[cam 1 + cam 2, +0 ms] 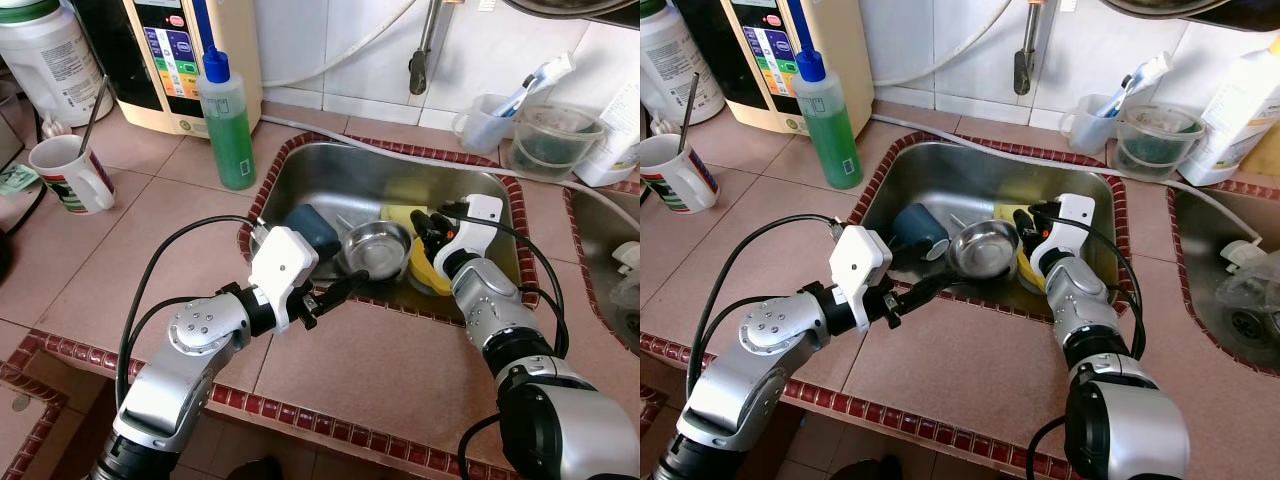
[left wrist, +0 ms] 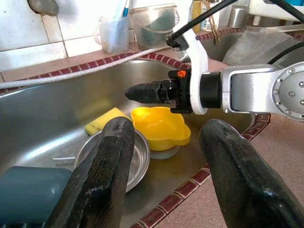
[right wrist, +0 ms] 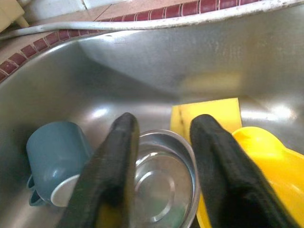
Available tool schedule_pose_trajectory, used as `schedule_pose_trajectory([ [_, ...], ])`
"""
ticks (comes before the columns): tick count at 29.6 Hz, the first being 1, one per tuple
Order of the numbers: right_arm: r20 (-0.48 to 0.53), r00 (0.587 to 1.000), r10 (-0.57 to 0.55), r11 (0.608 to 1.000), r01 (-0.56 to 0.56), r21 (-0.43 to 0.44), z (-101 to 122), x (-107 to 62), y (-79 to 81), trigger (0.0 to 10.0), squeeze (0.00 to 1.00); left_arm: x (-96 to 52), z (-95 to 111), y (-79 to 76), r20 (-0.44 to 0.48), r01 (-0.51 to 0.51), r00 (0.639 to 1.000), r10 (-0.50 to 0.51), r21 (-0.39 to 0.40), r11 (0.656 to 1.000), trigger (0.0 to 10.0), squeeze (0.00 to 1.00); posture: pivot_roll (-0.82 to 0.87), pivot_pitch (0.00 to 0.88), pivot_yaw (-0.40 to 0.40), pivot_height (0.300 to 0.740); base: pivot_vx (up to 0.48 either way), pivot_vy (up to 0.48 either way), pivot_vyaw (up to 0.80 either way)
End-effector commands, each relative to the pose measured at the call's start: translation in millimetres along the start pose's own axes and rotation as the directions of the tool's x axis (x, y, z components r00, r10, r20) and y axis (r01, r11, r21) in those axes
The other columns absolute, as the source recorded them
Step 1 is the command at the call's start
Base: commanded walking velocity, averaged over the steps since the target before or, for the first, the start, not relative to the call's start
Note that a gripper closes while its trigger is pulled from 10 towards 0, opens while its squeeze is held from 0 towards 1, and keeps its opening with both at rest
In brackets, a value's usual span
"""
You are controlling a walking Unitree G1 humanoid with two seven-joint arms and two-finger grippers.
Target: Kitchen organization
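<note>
The steel sink holds a steel bowl, a blue cup lying on its side, a yellow bowl and a yellow sponge. My left gripper is open at the sink's front rim, its fingers pointing at the steel bowl. Inside the sink, my right gripper hovers open over the yellow bowl, beside the steel bowl. In the right wrist view its fingers straddle the steel bowl's far rim, without a clear grip.
A green soap bottle stands at the sink's back left corner, with a mug and an appliance further left. A faucet, a cup with a toothbrush and a clear tub are behind. A second sink lies right.
</note>
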State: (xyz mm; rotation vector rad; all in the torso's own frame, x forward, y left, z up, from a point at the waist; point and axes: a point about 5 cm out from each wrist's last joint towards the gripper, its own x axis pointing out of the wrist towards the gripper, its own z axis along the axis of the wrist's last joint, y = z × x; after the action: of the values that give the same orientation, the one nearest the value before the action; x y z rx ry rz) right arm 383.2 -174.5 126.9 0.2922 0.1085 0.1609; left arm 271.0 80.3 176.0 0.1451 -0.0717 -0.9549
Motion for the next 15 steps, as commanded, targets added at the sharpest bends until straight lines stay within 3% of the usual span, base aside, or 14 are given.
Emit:
schedule_pose_trajectory([
  [1,0.01,1.0,0.002,1.0,-0.002,-0.002,3,0.8,0.0,10.0,1.0,-0.2,4,1.6,0.011,-0.002,1.0,0.002,0.016,1.0,10.0,0.0,0.15,0.14,-0.015,0.74,0.0,0.0,0.0],
  [7,0.065,0.998,0.018,0.998,-0.014,-0.058,9,1.2,3.5,10.0,1.0,0.1,3,8.0,0.025,-0.038,0.999,0.038,0.015,0.999,10.0,0.0,0.15,0.123,-0.022,0.74,0.0,0.0,0.0],
  [12,0.168,0.986,-0.022,0.992,0.043,-0.122,15,-3.0,3.0,10.0,1.0,-0.3,-3,34.6,0.068,-0.215,0.974,0.216,-0.03,0.976,10.0,0.0,0.14,0.07,-0.052,0.74,0.0,0.0,0.0],
  [15,0.195,0.98,-0.036,0.989,0.063,-0.132,15,-5.1,2.8,10.0,1.0,-0.5,-6,42.5,0.065,-0.266,0.961,0.269,-0.051,0.963,10.0,0.0,0.14,0.056,-0.06,0.74,0.0,0.0,0.0],
])
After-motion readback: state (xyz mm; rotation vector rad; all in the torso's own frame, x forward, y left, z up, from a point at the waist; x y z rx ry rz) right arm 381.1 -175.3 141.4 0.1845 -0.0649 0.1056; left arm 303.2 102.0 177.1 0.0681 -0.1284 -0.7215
